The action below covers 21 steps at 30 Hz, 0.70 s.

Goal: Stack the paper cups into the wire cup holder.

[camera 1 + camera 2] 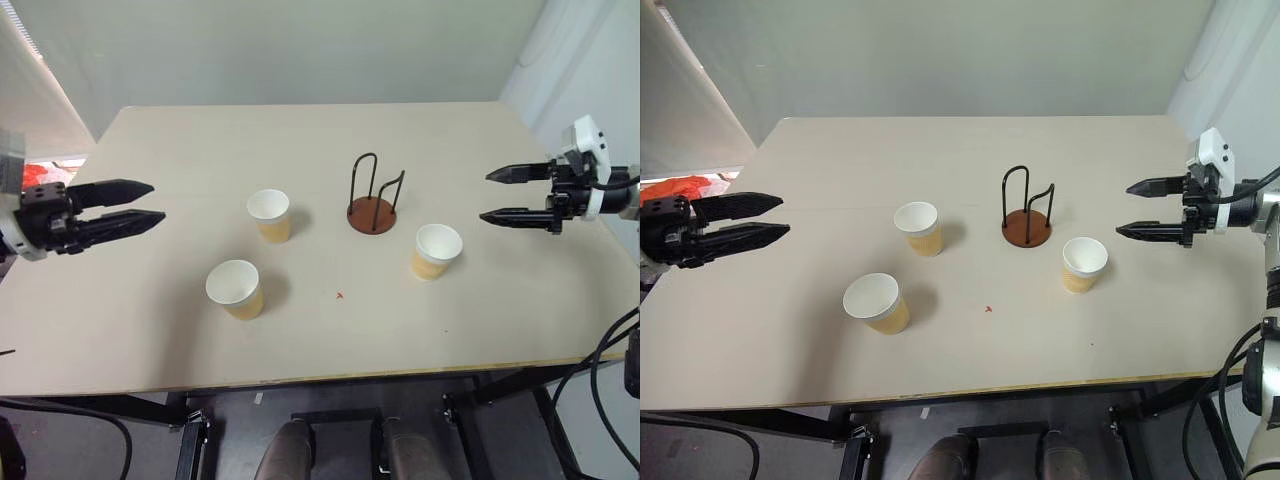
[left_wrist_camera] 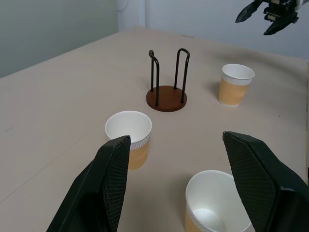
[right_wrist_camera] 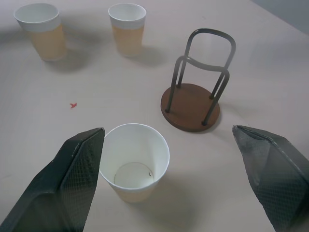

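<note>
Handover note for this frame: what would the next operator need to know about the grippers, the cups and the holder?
Left gripper: open, holding nothing, over the table's left side.
Right gripper: open, holding nothing, over the right side.
Wire cup holder: upright mid-table, no cup in it.
Paper cups, all upright, apart: one left of the holder, one nearer the front-left, one right of the holder.
Done: nothing. Left: all three cups into the holder.

1. Your left wrist view cuts off the nearest paper cup [image 2: 217, 203] at the bottom edge
2. Small red mark on the table [image 1: 340, 295], too tiny to identify
3. Red-orange object [image 1: 680, 187] beyond the table's left edge, partly hidden
</note>
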{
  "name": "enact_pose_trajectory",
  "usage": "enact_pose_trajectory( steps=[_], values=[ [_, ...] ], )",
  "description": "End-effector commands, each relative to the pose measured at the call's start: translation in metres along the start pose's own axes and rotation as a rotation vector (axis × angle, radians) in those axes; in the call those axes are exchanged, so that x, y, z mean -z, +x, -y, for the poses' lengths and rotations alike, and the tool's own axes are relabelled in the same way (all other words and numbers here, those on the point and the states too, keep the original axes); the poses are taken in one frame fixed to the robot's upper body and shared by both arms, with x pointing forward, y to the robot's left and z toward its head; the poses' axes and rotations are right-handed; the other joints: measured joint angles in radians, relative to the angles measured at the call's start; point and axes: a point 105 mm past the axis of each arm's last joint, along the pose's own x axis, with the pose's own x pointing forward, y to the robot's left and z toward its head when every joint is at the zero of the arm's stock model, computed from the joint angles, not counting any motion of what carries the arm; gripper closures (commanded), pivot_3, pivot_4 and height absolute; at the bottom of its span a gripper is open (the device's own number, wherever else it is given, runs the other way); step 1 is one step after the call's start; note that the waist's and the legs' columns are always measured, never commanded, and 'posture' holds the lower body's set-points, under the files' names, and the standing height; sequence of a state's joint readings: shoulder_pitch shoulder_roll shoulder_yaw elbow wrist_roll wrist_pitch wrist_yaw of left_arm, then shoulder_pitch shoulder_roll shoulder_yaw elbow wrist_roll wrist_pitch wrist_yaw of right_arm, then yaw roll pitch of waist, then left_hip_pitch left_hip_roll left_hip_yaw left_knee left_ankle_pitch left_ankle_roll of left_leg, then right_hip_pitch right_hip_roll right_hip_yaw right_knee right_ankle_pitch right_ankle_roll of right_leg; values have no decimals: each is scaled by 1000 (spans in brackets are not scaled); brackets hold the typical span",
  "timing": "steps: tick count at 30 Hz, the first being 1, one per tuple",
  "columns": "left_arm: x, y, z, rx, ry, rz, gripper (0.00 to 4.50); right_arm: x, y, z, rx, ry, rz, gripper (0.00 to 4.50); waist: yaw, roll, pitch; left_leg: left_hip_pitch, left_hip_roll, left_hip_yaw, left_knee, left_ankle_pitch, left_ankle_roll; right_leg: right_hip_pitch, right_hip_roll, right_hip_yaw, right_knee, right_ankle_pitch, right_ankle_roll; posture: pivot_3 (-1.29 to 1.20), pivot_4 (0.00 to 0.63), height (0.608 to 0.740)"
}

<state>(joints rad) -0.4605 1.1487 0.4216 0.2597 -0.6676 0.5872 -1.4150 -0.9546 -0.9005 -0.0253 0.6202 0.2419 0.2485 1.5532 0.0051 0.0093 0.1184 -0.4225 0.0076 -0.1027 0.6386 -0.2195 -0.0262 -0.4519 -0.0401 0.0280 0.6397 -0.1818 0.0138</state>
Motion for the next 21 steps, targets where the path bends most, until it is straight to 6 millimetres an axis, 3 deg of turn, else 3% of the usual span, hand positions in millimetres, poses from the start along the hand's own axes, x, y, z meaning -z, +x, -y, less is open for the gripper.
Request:
enact_pose_trajectory(
  steps=[1, 9, 13, 21],
  values=[
    [-15, -13, -1, -29, 52, 36, 1175, -15, -10, 3, 31, -43, 39, 0, 0, 0, 0, 0, 0, 0, 0, 0, 0, 0, 0, 0, 0, 0, 0, 0, 150, 740],
    [-18, -6, 3, 1, 51, 66, 1175, -23, 0, 4, 63, -37, 83, 0, 0, 0, 0, 0, 0, 0, 0, 0, 0, 0, 0, 0, 0, 0, 0, 0, 150, 740],
    [-19, 1, 3, -20, 69, 96, 1175, -27, 29, 15, 187, 73, 131, 0, -2, 0, 0, 1, 0, 0, 0, 0, 0, 0, 0, 0, 1, 0, 0, 0, 150, 740],
    [-15, 15, 6, -21, 73, 119, 1175, -28, 83, 4, 281, 386, 154, 0, -3, 0, 0, 2, 0, 0, 0, 1, 0, 0, 0, 0, 2, 0, 0, 0, 150, 740]
  ],
)
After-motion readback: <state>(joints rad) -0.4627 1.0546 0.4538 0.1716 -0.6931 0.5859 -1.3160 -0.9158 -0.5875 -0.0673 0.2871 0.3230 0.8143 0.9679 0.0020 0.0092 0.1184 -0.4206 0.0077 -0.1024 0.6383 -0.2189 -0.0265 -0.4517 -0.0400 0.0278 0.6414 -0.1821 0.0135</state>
